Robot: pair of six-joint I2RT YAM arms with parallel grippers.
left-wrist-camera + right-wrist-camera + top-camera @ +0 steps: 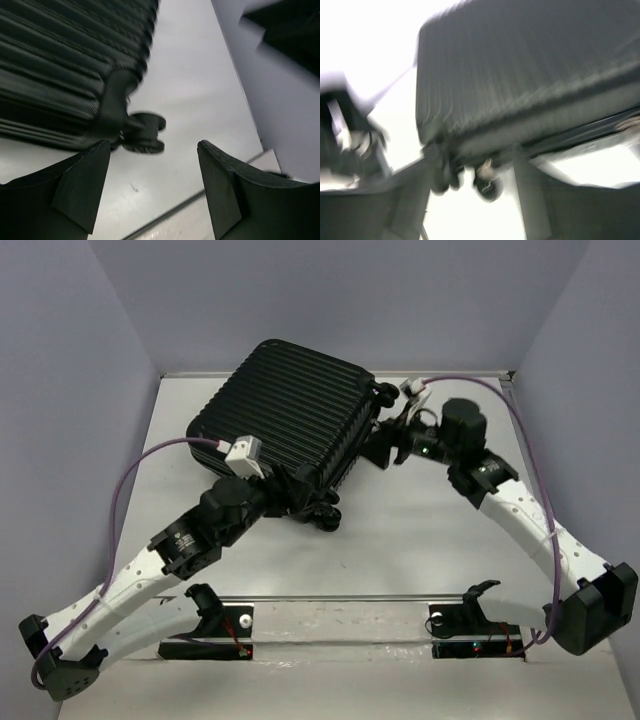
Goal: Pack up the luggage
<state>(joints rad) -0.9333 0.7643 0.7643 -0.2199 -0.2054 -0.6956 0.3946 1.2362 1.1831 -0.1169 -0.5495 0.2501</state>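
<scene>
The luggage [285, 415] is a big black ribbed suitcase lying closed and flat at the back middle of the table. My left gripper [298, 500] is at its near corner. In the left wrist view, the left gripper [152, 145] stands open with nothing between its fingers [80, 185]; a small black wheel [145, 134] sits just beyond the tips. My right gripper [385, 447] is at the suitcase's right side. The right wrist view is blurred: the right gripper [474, 159] has its jaws apart, the shell [530, 75] fills the top, and the wheels [487, 182] hang between the fingertips.
A metal rail [340, 598] runs along the table's near edge between the arm bases. Purple cables [125, 485] loop off both wrists. Grey walls [60, 390] close in the table on the left, back and right. Bare table [420, 540] lies in front of the suitcase.
</scene>
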